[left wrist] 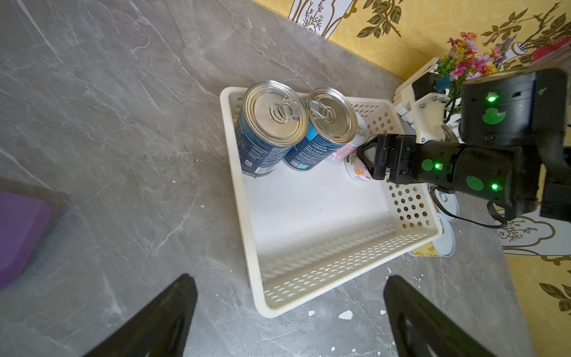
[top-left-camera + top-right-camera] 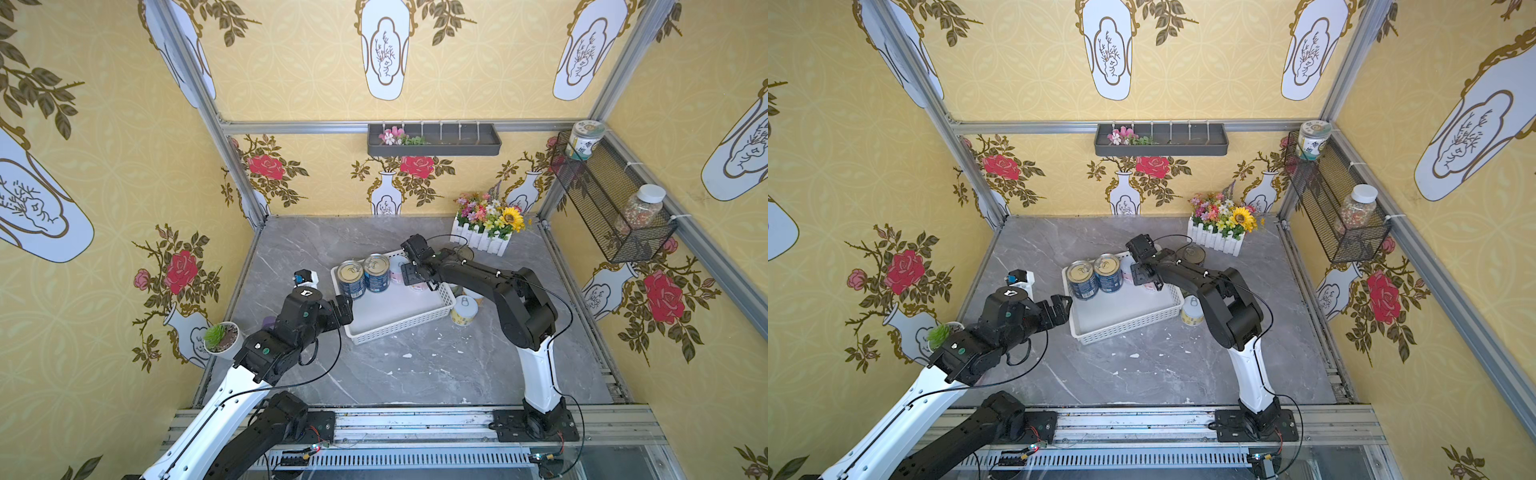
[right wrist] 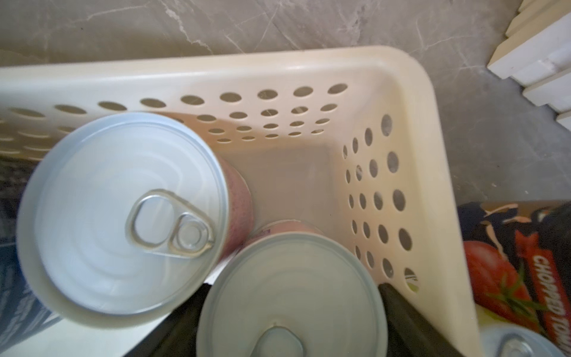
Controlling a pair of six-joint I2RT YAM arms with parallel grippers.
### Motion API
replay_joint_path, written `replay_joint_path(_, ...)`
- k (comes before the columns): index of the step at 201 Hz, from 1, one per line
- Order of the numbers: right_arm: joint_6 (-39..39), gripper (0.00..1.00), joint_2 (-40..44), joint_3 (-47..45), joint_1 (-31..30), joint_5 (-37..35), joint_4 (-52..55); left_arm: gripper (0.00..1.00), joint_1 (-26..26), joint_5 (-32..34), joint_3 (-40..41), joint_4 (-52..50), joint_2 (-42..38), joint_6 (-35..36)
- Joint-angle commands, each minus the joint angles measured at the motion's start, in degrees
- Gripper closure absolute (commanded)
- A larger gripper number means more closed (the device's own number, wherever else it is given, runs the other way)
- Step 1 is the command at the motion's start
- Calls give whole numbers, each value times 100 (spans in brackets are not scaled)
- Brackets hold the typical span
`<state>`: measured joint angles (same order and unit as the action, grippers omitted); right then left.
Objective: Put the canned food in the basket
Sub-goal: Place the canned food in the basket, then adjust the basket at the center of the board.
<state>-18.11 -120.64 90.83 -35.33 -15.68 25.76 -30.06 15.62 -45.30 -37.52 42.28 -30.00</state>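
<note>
right claw (image 1: 366, 160) straddles pink tin (image 3: 290, 293) in basket (image 1: 340, 272), clamped or released unclear; left claw (image 2: 1062, 306) spread wide, empty.

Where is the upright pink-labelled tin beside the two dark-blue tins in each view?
In a top view: upright pink-labelled, white-lidded tin, just right of the dark-blue tins.
In a top view: the tin, same spot.
Left wrist: peeking from behind those tins.
Right wrist: large, pull-tab lid facing the camera.
Shared landmark: white perforated plastic basket holding it.
</note>
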Motion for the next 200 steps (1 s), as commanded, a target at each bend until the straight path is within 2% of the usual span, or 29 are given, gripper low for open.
replay_joint_path(1,0,8,41,1,37,-276,-97,0,-4,-35,-10,44,-18,37)
replay_joint_path(72,-84,5,1017,-617,5,-158,-376,0,1,-24,-8,43,0,33)
replay_joint_path(116,-603,4,2027,-1527,-61,-105,-342,0,1,-42,-7,42,-44,42)
replay_joint_path(136,-576,4,2367,-1892,1,-265,-438,0,1,-67,-5,51,-54,44)
replay_joint_path(153,-519,7,2309,-1931,162,-93,-409,0,1,-54,-8,52,-53,45)
replay_joint_path(176,-577,15,1887,-1717,492,524,-210,0,1,-41,-7,46,-46,46)
replay_joint_path(200,-499,24,1557,-1497,587,522,-24,0,0,-24,-5,47,-62,46)
